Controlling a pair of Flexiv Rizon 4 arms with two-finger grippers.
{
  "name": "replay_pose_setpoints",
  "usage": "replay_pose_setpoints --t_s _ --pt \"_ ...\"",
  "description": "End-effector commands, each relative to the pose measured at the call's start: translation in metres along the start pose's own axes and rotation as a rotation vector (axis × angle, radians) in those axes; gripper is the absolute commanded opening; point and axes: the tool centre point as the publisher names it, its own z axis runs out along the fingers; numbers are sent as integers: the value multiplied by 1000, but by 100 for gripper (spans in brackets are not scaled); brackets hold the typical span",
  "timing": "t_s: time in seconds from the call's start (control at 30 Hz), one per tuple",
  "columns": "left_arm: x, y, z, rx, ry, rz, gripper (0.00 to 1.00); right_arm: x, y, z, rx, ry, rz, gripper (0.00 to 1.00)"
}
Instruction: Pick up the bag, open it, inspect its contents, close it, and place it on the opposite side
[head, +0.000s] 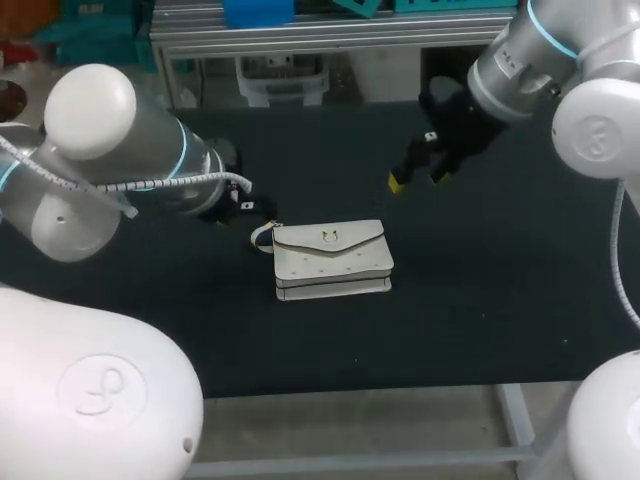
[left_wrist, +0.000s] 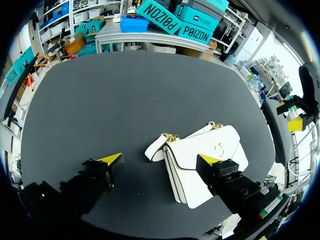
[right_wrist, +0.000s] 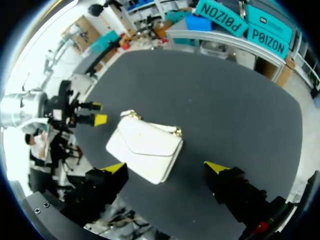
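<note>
The left arm came in low from its side of the table, its forearm stretched toward the middle, and the left gripper (left_wrist: 161, 160) sat just beside the near end of the bag (head: 335, 262), by the strap loop (head: 262, 236). Its fingers were spread wide and gripped nothing. From the wrist camera one yellow-tipped finger (left_wrist: 111, 159) stood over bare table and the other appeared in front of the bag's flap, with the strap end of the bag lying in the gap between them. Whether either finger touched the bag I could not tell. The right arm reached in from the far right corner, and the right gripper (head: 415, 178) hung above the table, well apart from the bag and beyond its far right corner, fingers likewise parted and empty. The bag was a small white purse lying flat near the middle of the table, its pointed flap folded down and shut, with a small gold clasp (head: 327, 236) on the flap and gold fittings where the short white strap joined. With the flap down, whatever was inside stayed hidden. The table (head: 480, 300) itself was covered in a dark, matte surface, and the bag was the only loose thing I saw lying on it.
</note>
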Motion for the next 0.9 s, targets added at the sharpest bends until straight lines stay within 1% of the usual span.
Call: replay_pose_setpoints --t_s 0.03,0.27,0.3,0.37,0.43,0.6,0.67,0.7,0.87,0.9 --pt "0 1 0 0 2 1 100 1 0 0 1 -3 1 100" --pt "0 1 0 0 2 1 100 1 0 0 1 -3 1 100" --pt "-3 0 3 -13 -26 -33 100 -1 1 1 -3 -3 40 100" --pt "-6 2 5 -60 11 -43 100 -3 2 5 8 12 107 100" --pt "-8 2 7 -84 34 -72 100 -4 2 9 18 20 180 100" --pt "-7 4 10 -125 141 -110 100 -4 -1 17 37 115 301 100" --pt "-5 6 10 -135 191 -119 100 -3 -2 20 40 149 338 100" --pt "-3 7 10 -154 213 -123 100 -2 -2 22 41 173 365 100" --pt "9 9 20 -192 271 -135 100 3 -3 30 39 171 456 100" --pt "11 8 22 -203 274 -139 100 3 -4 31 37 187 477 100"
